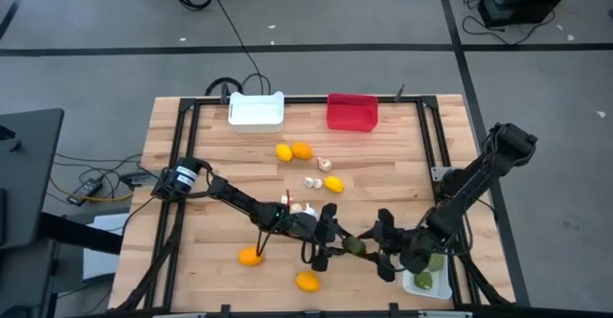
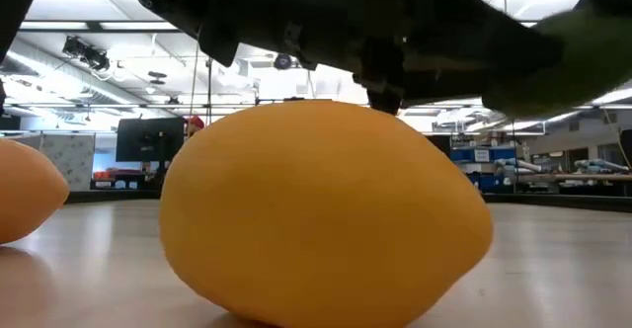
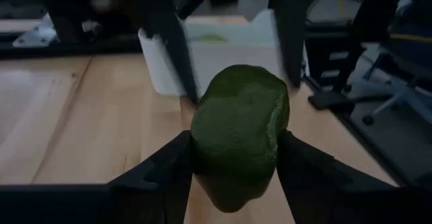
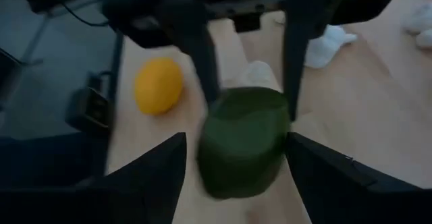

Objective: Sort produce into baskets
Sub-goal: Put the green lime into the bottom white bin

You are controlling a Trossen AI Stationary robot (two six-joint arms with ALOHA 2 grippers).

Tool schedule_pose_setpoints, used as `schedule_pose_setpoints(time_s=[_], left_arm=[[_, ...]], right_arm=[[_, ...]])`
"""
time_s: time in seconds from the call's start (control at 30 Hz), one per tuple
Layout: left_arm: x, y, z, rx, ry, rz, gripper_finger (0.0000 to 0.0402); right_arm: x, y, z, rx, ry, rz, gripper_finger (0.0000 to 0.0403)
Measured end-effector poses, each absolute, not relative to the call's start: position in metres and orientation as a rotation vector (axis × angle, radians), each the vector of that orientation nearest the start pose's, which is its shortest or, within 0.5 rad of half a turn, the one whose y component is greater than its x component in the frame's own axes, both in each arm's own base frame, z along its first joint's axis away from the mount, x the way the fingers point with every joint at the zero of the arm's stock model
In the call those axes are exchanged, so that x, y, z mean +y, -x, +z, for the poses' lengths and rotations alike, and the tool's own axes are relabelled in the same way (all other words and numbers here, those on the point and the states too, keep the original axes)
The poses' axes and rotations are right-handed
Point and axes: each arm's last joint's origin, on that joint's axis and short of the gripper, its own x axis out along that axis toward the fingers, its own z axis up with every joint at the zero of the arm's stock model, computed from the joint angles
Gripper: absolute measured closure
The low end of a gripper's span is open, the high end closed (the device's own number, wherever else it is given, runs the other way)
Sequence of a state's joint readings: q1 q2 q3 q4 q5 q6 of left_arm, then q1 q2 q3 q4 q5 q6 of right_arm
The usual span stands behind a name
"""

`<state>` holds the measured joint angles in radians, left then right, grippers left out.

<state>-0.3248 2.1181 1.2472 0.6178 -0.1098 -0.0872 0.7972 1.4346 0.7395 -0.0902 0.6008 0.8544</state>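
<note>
We see a dark green fruit (image 3: 239, 133) low in the high view, near the front edge of the bench (image 1: 211, 155), between the two arms. The left end effector (image 3: 236, 160) has it clamped, a finger on each side touching the skin. The right end effector (image 4: 233, 160) faces it from the other side, fingers (image 4: 152, 177) spread wide around the same fruit; we cannot tell if they touch it.

Just behind it in the left wrist view sits a white basket (image 1: 428, 282) at the front right corner, with at least one green fruit (image 1: 422, 281) inside. Another white basket (image 1: 257, 110) and a red basket (image 1: 351, 111) stand side by side at the far edge, well apart from the arms.

Loose on the bench: an orange citrus (image 1: 251, 255) and another one (image 1: 307, 281) near the front, the second filling the low view; a yellow one (image 1: 283, 152) touching an orange one (image 1: 303, 149) mid-bench; a further yellow one (image 1: 333, 184). Whitish bulbs (image 1: 313, 182) lie beside that one, one more (image 1: 325, 164) just behind.
</note>
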Motion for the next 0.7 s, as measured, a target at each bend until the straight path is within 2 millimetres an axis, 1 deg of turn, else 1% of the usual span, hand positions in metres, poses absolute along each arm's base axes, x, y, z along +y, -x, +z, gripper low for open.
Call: schedule_pose_setpoints(time_s=[0.13,0.27,0.33,0.43,0.5,0.53,0.63,0.7], left_arm=[[-0.140,-0.432,0.156,0.257,0.062,-0.172,0.0201],[-0.138,-0.433,0.155,0.260,0.084,-0.161,0.0200],[-0.137,-0.433,0.155,0.261,0.086,-0.159,0.0200],[-0.137,-0.433,0.155,0.266,0.140,-0.151,0.0197],[-0.136,-0.433,0.155,0.270,0.176,-0.151,0.0188],[-0.135,-0.434,0.156,0.270,0.185,-0.157,0.0181],[-0.131,-0.435,0.157,0.273,0.193,-0.165,0.0156],[-0.129,-0.434,0.157,0.308,0.181,-0.175,0.0137]], right_arm=[[0.184,-0.210,0.182,0.637,-0.251,-0.078,0.0137],[0.181,-0.214,0.180,0.643,-0.246,-0.090,0.0139],[0.180,-0.215,0.181,0.646,-0.262,-0.091,0.0150],[0.179,-0.215,0.184,0.644,-0.280,-0.083,0.0189],[0.178,-0.213,0.186,0.646,-0.287,-0.077,0.0222],[0.177,-0.213,0.188,0.649,-0.294,-0.074,0.0228],[0.171,-0.209,0.193,0.668,-0.335,-0.094,0.0228],[0.166,-0.204,0.197,0.711,-0.369,-0.097,0.0228]])
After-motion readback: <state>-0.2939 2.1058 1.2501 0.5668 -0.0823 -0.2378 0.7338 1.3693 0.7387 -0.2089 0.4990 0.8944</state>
